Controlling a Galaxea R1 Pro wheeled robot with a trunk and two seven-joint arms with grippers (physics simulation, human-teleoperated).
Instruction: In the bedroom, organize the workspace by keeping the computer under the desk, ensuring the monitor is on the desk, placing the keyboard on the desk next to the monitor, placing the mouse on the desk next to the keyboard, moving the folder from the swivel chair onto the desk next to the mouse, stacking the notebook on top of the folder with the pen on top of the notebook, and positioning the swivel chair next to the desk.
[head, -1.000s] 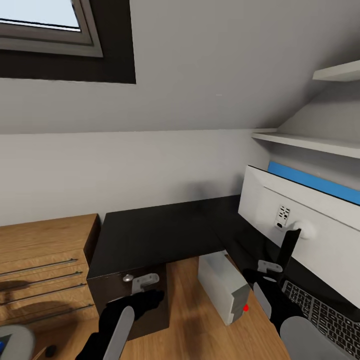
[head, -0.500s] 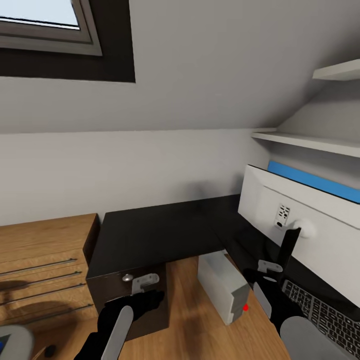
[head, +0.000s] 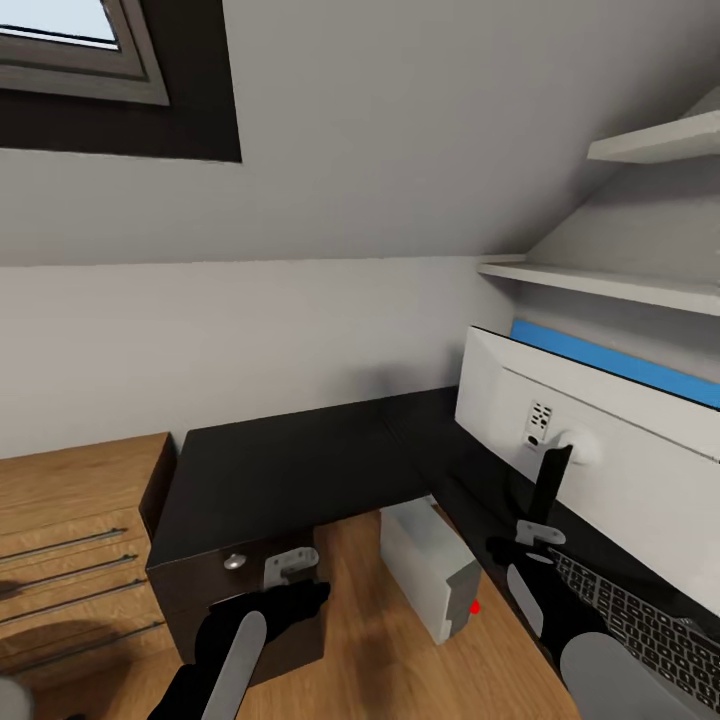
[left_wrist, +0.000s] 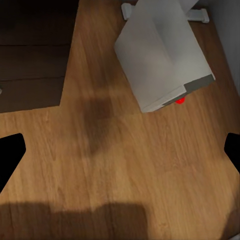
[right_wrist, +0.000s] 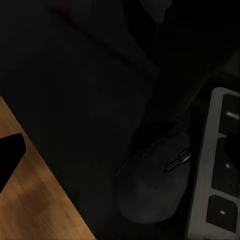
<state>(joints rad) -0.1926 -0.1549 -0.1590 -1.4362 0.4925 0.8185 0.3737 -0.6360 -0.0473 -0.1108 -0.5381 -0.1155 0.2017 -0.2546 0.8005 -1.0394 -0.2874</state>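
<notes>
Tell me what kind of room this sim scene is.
Likely an attic room set up as a home office: a sloped grey ceiling with a skylight, a black-topped desk holding a monitor and keyboard, and a computer tower standing on the wood floor below.

No legible text, labels, brands or numbers on anything

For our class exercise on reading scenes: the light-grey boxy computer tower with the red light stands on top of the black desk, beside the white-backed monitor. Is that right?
Not quite. The light-grey boxy computer tower stands on the wooden floor below the black desk, not on top. The head view shows this; the white-backed monitor is on the desk.
</notes>
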